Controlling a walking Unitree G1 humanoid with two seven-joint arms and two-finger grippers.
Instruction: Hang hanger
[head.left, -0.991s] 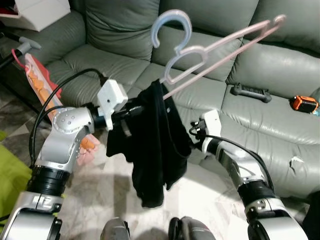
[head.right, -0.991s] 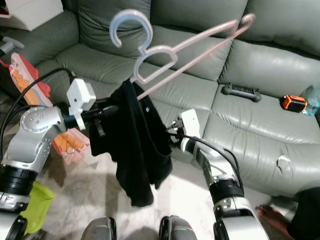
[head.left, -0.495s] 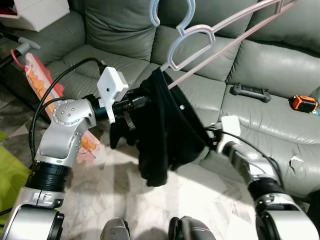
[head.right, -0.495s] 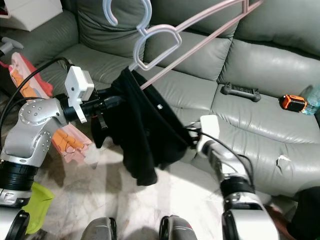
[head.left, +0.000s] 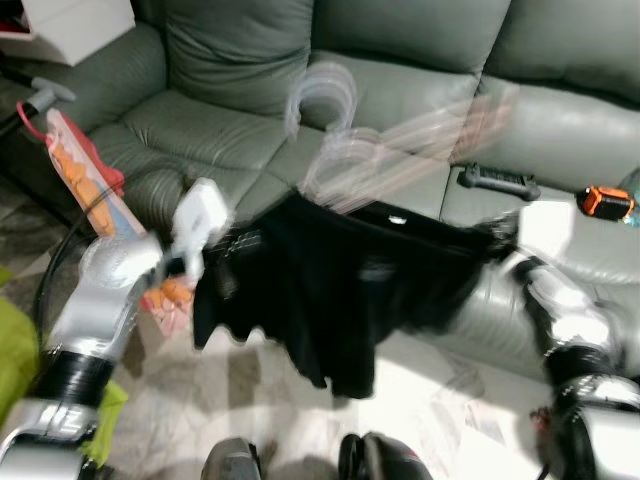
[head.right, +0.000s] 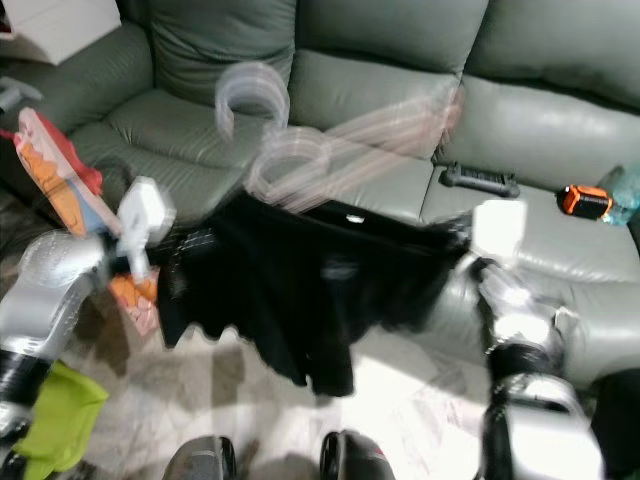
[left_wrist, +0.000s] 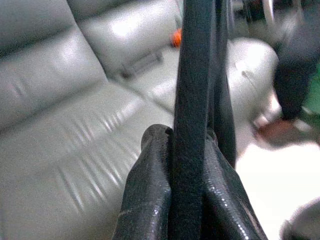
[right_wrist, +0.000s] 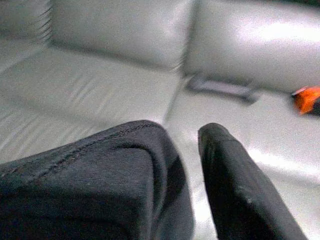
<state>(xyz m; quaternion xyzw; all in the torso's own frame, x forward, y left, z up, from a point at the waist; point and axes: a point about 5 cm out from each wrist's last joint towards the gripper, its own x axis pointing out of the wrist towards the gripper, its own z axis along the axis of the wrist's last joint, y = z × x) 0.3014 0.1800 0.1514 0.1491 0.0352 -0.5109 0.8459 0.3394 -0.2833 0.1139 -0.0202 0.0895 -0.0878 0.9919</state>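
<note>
Both head views are motion-blurred. At far left, one flat orange-and-red patterned garment hangs from a rack's bar by the arm of the grey leather sofa (head.left: 230, 60), whose cushions are smooth, creased and padded.

The left gripper (left_wrist: 182, 150) has its two black fingers pressed onto a fold of one black fabric garment (head.left: 340, 280), soft and matte, which is stretched roughly level between the two arms.

Above the garment's left part stands one thin plastic hanger (head.left: 390, 140), pale pink in the arms with a lighter rounded hook, smeared by blur and tilted up toward the right, in front of the sofa backrest.

The right gripper (right_wrist: 192, 170) meets the garment's right end; one finger is wrapped in cloth, the other (right_wrist: 240, 185) bare, and they stand apart, open.

On the right sofa seat lie one black bar-shaped object (head.left: 498, 181) and one small orange-and-black object (head.left: 606, 202).
</note>
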